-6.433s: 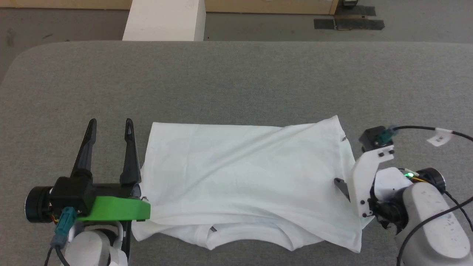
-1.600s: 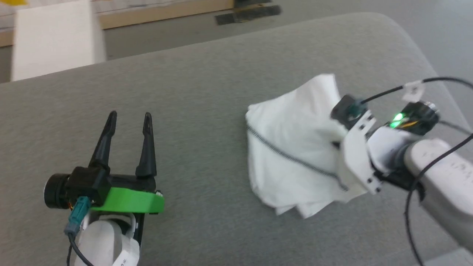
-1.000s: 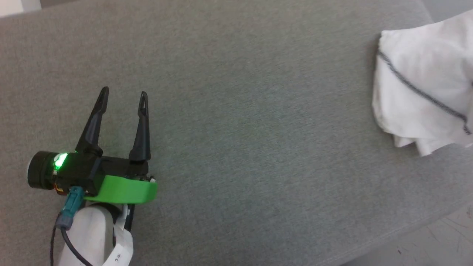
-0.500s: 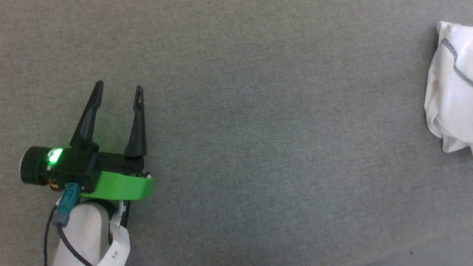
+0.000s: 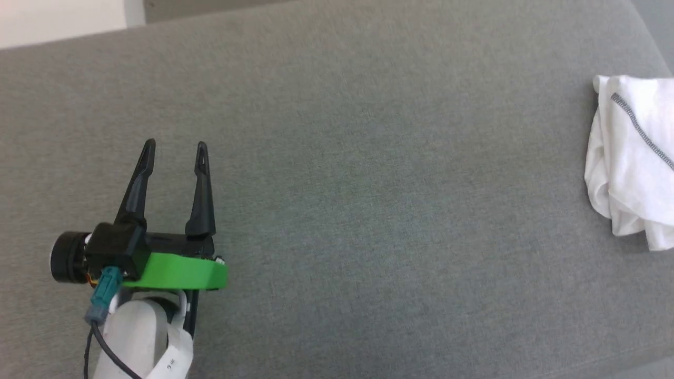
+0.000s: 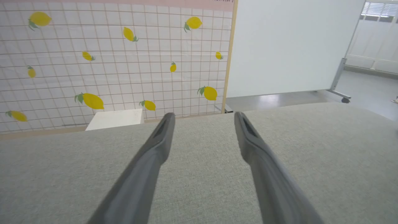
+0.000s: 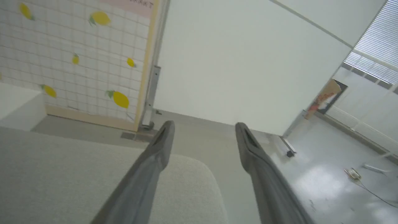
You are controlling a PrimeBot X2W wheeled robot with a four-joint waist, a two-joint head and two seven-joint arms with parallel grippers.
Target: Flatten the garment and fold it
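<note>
Garment (image 5: 634,158) lies folded on the grey table (image 5: 368,184); well apart from it, left gripper (image 5: 175,143) gapes wide, empty. Right gripper (image 7: 204,124) too stands spread, holding nothing.

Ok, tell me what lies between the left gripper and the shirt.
In the head view, the grey tabletop between the open left gripper and the folded shirt is bare.

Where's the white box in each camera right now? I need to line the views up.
Head view: the white box sits in the top left corner, beyond the far edge of the grey table.
Left wrist view: left of centre, just behind the table's far edge, under the lemon-print wall.
Right wrist view: at the left edge, past the table.
Shared landmark: the grey table.
</note>
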